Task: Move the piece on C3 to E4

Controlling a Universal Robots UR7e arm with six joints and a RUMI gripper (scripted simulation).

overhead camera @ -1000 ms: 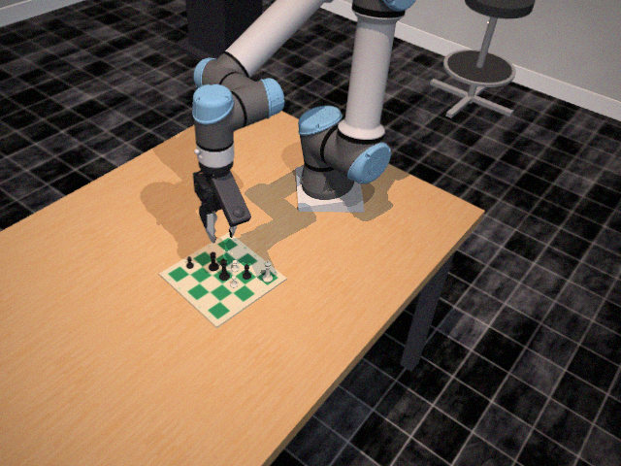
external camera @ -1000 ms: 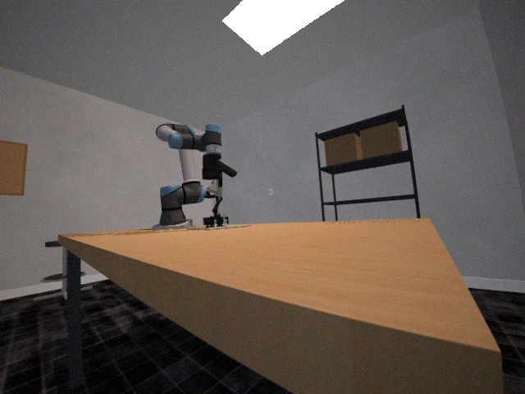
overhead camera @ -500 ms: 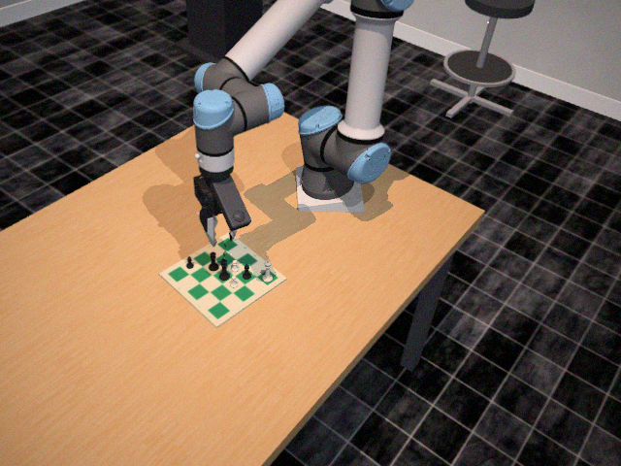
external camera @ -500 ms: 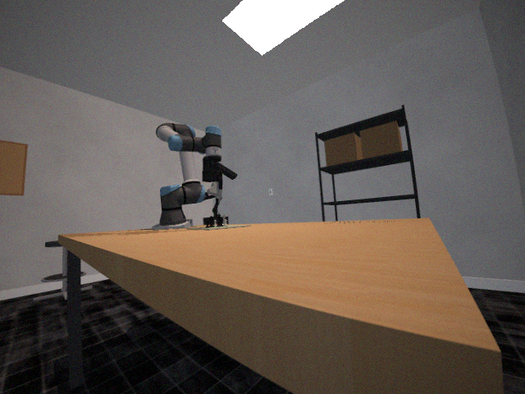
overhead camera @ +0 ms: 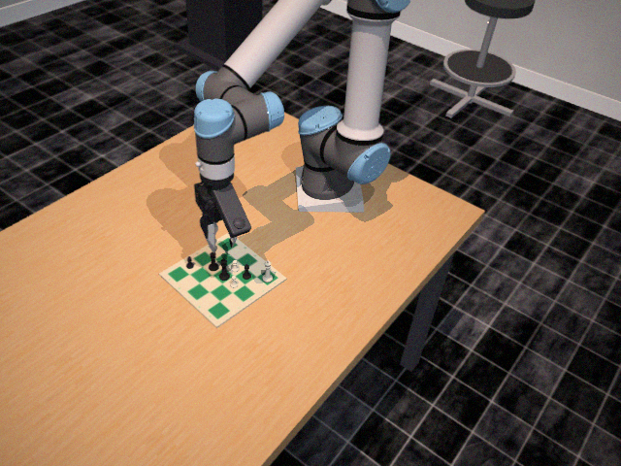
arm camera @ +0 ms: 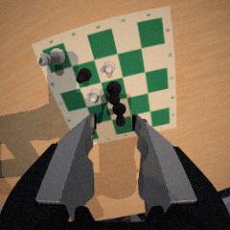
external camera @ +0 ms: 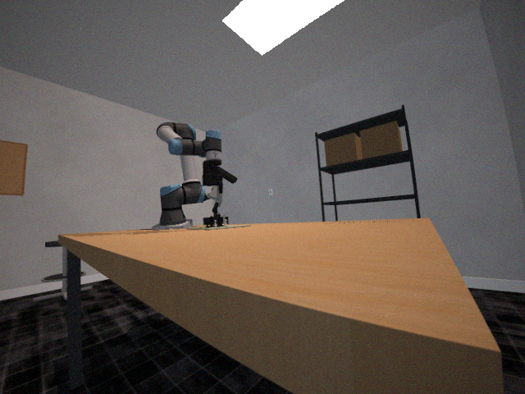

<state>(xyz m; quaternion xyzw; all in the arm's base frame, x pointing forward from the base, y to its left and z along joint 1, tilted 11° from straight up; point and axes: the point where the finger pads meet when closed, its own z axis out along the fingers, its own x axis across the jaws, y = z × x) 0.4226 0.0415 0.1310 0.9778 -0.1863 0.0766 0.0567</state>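
Observation:
A small green-and-cream chessboard (overhead camera: 218, 311) (arm camera: 153, 34) lies on the wooden table (overhead camera: 125, 350). On it stand several pieces: a black pawn (overhead camera: 189, 261), a tall black piece (overhead camera: 212, 261) (arm camera: 113, 88), another black piece (overhead camera: 224, 272) (arm camera: 119, 109), a black pawn (overhead camera: 245, 272) (arm camera: 83, 75), two white pawns (overhead camera: 234, 264) (overhead camera: 233, 282) and a tall white piece (overhead camera: 268, 271) (arm camera: 57, 55). The edge letters are too small to read. My gripper (overhead camera: 222, 245) (external camera: 216, 208) (arm camera: 114, 114) hangs just above the board's far edge, over the black pieces. Its fingers stand partly apart with nothing between them.
The arm's base (overhead camera: 331, 198) is bolted to the table behind the board. A stool (overhead camera: 478, 70) stands on the floor at the back right. A black shelf rack (external camera: 364, 165) with boxes stands by the wall.

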